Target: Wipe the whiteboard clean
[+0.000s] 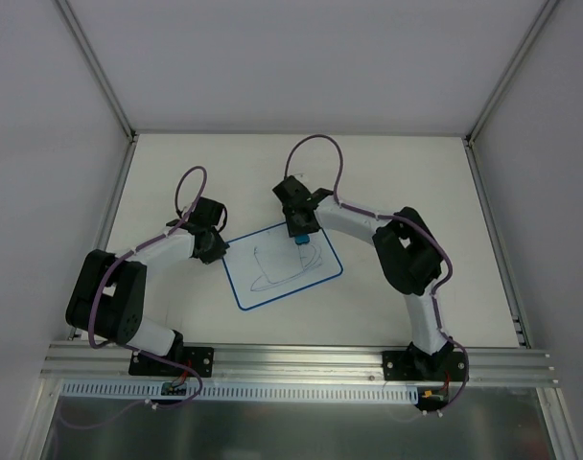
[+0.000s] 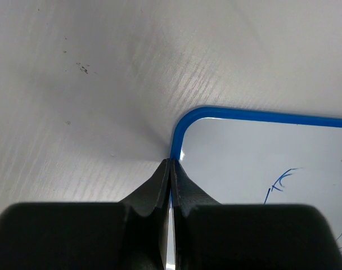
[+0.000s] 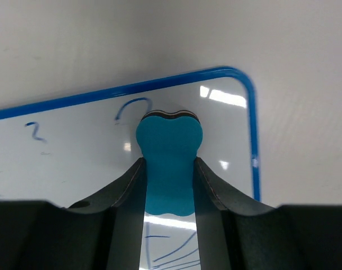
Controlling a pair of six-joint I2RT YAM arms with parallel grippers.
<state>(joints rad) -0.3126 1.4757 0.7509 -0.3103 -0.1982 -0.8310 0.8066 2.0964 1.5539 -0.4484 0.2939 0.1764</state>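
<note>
While in tool [image 3: 168, 164], eraser [image 3: 169, 138] on whiteboard [image 3: 75, 146]

Glossy, reflective whiteboard [image 3: 75, 140]; matt, finely grained white counter [image 2: 103, 84]; smooth matt blue eraser [image 3: 169, 147]; my right hand [image 3: 169, 161], dull black plastic.

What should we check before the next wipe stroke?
1. Eraser grip: right jaws shut on the blue eraser - ok.
2. Eraser over the whiteboard, near a far corner - ok.
3. Eraser touching the surface - cannot tell.
4. Board steadied: left jaws shut, tips at its edge by a corner; firmness of hold - cannot tell.
5. Board clean: blue marks on it - not ok.
6. Both arms apart in the top view - ok.
</note>
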